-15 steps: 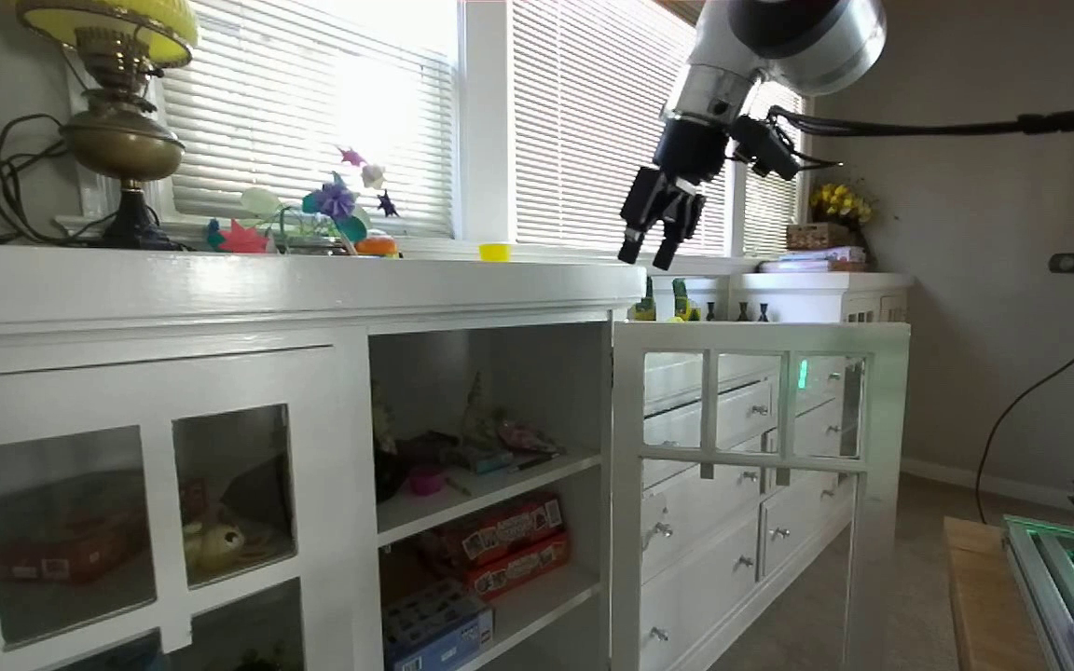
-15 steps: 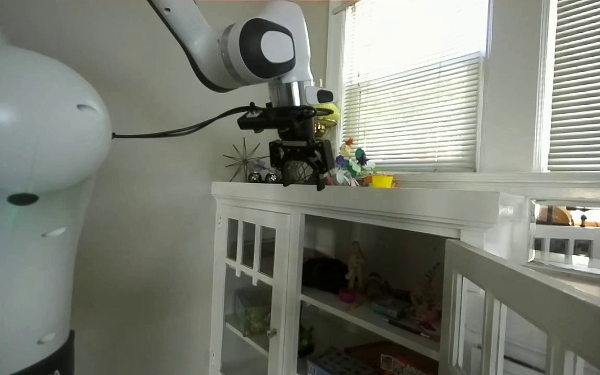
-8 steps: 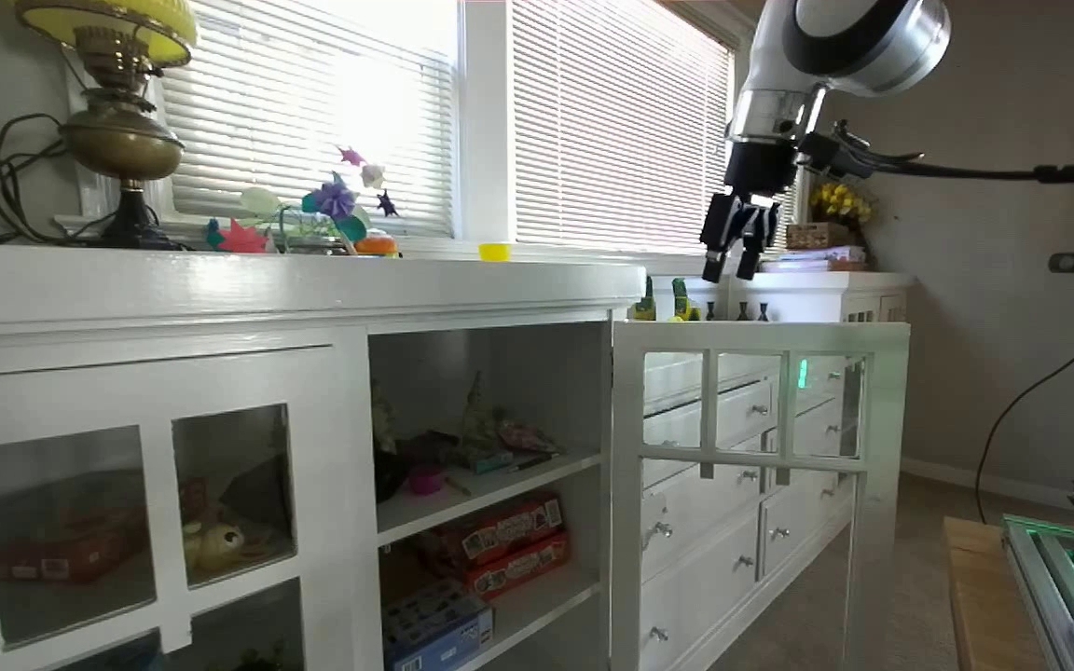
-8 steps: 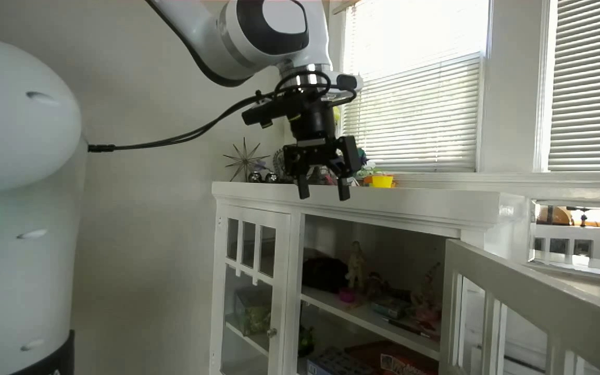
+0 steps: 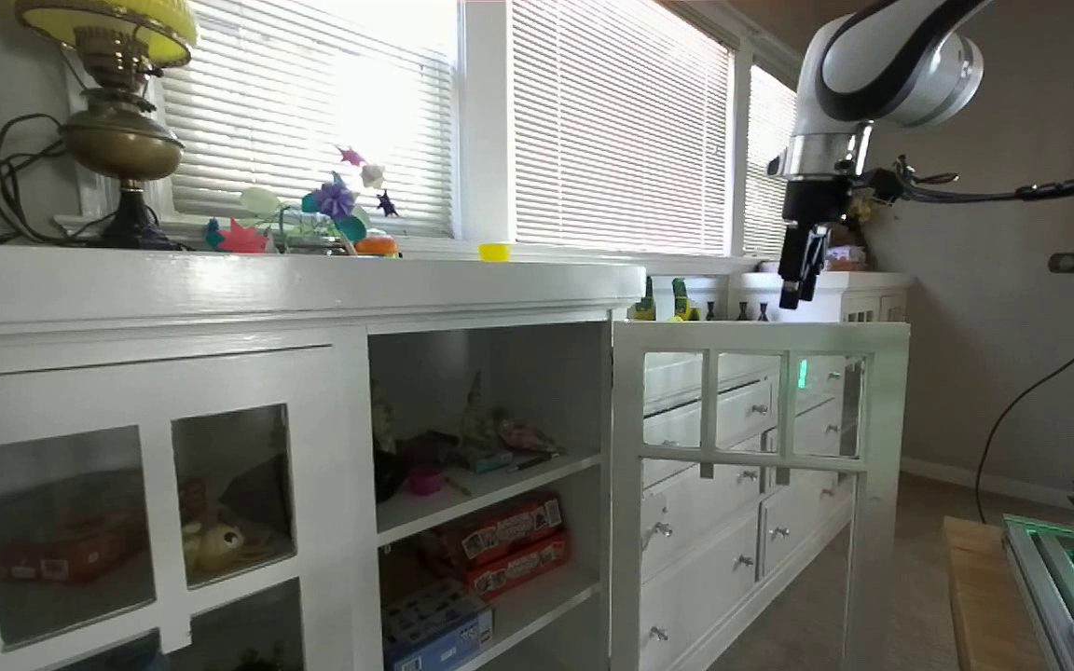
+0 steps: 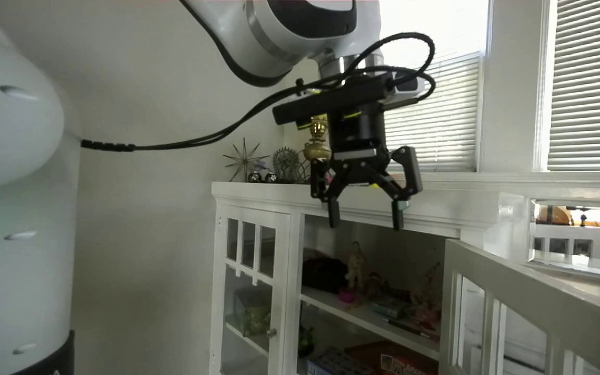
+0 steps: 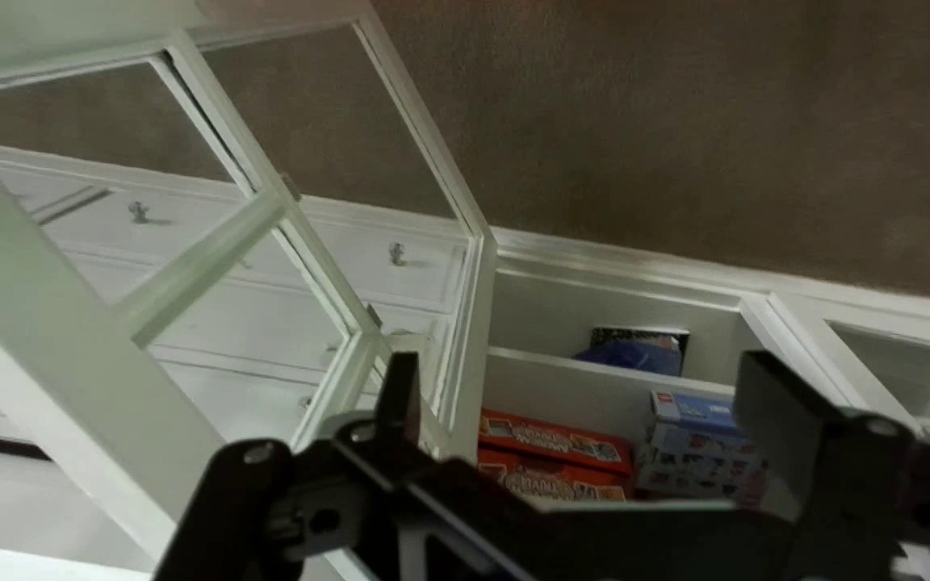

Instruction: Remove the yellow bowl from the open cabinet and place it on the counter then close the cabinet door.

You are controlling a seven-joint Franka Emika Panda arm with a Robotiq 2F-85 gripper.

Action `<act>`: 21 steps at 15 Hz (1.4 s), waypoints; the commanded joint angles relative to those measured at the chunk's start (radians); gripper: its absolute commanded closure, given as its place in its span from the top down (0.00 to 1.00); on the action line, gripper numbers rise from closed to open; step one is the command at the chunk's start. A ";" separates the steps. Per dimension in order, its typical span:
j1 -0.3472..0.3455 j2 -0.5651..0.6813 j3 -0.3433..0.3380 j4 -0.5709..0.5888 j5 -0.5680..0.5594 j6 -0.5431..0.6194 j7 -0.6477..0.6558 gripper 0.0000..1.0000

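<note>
The yellow bowl [image 5: 493, 252] sits on the white counter [image 5: 295, 291] near the window in an exterior view. In an exterior view only a yellow sliver of it [image 6: 373, 185] shows behind my gripper; it is out of the wrist view. The open cabinet [image 5: 490, 508] has shelves of toys and boxes. The cabinet door [image 5: 887, 401] stands wide open, also in the wrist view [image 7: 45, 355]. My gripper [image 6: 366, 220] is open and empty in the air, in front of the cabinet, and also shows in an exterior view [image 5: 796, 296] above the door's top edge and in the wrist view [image 7: 582, 387].
A brass lamp [image 5: 122, 140] and paper flowers [image 5: 332, 200] stand on the counter. A pink cup [image 5: 425, 480] and red boxes [image 5: 518, 545] sit inside the cabinet. White drawers [image 5: 700, 559] lie behind the open door.
My gripper has moved away from the counter, rightward and down in both exterior views, and has turned. It stays open. The bowl and the door have not moved.
</note>
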 commanded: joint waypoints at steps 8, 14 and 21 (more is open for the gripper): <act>-0.007 0.037 -0.001 -0.001 -0.036 0.034 -0.010 1.00; 0.008 0.099 -0.048 -0.010 -0.087 0.312 -0.169 1.00; -0.011 0.213 -0.125 0.010 -0.067 0.431 -0.305 1.00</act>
